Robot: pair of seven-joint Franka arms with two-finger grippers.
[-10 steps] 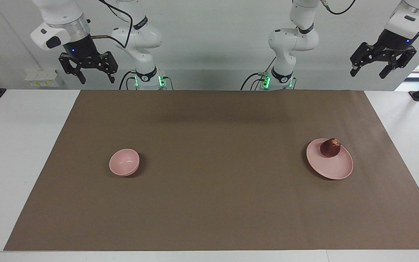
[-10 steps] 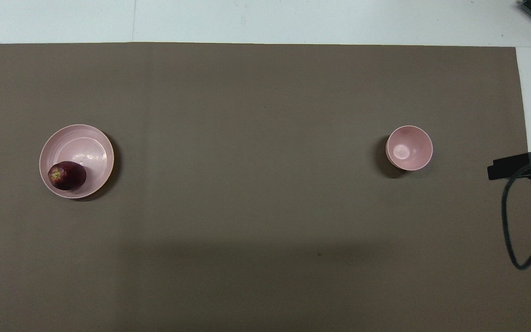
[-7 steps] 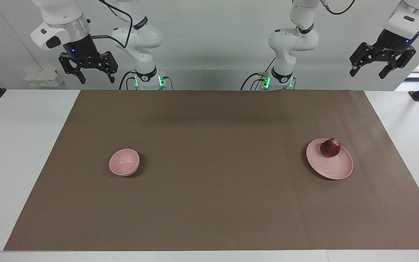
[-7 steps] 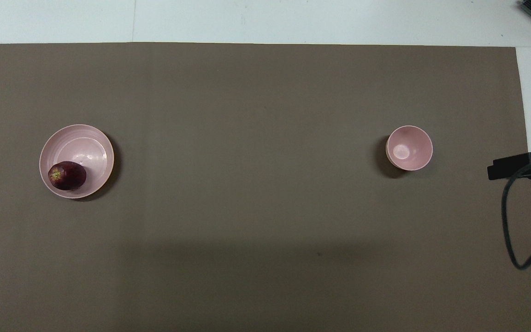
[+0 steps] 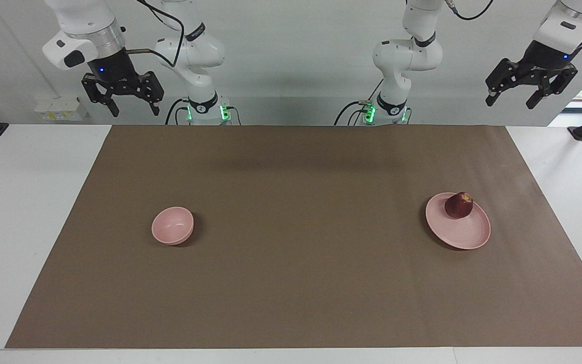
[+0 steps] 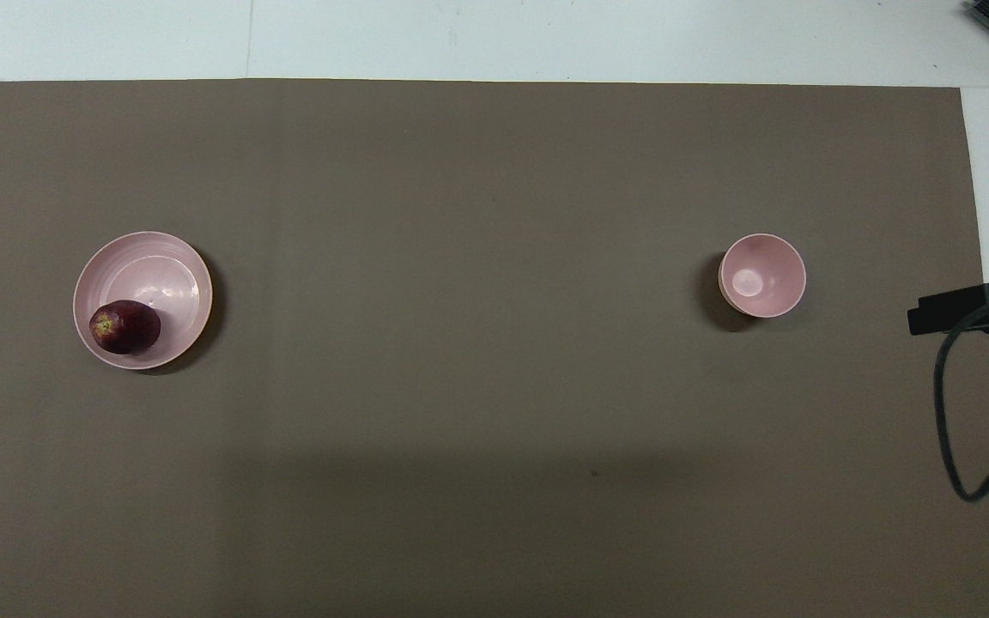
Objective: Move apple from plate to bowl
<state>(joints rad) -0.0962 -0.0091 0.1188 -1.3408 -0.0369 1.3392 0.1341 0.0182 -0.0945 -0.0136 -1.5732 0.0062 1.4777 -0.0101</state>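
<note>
The dark red apple [image 5: 458,205] [image 6: 124,327] lies on the pale pink plate [image 5: 465,232] [image 6: 160,275], at the plate's edge nearer to the robots, toward the left arm's end of the table. The small pink bowl [image 5: 172,225] [image 6: 761,275] stands with nothing in it toward the right arm's end. My left gripper [image 5: 511,101] hangs open high above the table's edge at its own end, well off the plate. My right gripper [image 5: 135,110] hangs open high above the table's edge at its end. Neither holds anything.
A brown mat [image 5: 291,283] covers most of the white table and carries both dishes. A black part with a dangling cable [image 6: 954,309] juts in over the mat's edge at the right arm's end.
Neither gripper has moved. The apple, plate and bowl have not moved.
</note>
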